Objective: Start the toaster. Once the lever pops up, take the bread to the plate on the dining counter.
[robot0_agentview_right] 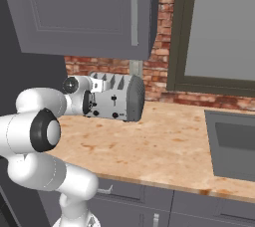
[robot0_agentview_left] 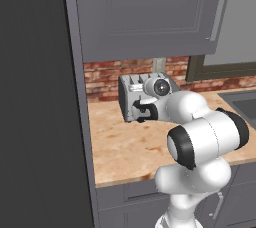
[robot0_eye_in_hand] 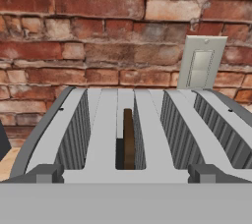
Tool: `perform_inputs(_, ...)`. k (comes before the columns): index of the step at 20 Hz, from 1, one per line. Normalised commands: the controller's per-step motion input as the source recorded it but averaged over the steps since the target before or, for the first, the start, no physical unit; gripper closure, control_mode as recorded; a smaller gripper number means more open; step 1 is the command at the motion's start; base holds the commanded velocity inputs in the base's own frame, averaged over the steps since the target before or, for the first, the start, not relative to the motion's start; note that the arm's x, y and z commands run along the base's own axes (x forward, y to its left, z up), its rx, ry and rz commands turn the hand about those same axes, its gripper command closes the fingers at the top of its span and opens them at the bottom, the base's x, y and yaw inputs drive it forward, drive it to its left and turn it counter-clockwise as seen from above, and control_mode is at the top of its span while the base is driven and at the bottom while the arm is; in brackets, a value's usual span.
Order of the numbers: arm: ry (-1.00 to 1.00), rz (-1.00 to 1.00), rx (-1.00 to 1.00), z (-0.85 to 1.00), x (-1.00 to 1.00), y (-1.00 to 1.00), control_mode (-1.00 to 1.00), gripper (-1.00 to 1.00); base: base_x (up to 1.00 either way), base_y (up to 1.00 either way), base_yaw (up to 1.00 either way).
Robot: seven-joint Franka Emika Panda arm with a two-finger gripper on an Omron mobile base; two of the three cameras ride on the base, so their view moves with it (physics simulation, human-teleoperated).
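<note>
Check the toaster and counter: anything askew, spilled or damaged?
Nothing stands out. The toaster sits square on the counter against the brick wall, and the bread stands upright in one slot. No spills or damage on the counter. The gripper is at the toaster's front.

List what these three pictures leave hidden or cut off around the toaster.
- Toaster front, left base view: levers hidden behind the arm.
- Bread, hand view: sunk in its slot, just an edge visible.
- Gripper: fingertips too dark to separate.
- Sink: cut off by the right edge.
</note>
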Motion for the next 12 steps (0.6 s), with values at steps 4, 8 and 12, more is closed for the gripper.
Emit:
perform_inputs(4, 0.00, 0.00, 0.00, 0.00, 0.00, 0.00, -1.00, -1.00, 0.00, 0.00, 0.00)
perform_inputs(8, 0.00, 0.00, 0.00, 0.00, 0.00, 0.00, -1.00, -1.00, 0.00, 0.00, 0.00)
perform_inputs(12, 0.00, 0.00, 0.00, 0.00, 0.00, 0.00, -1.00, -1.00, 0.00, 0.00, 0.00)
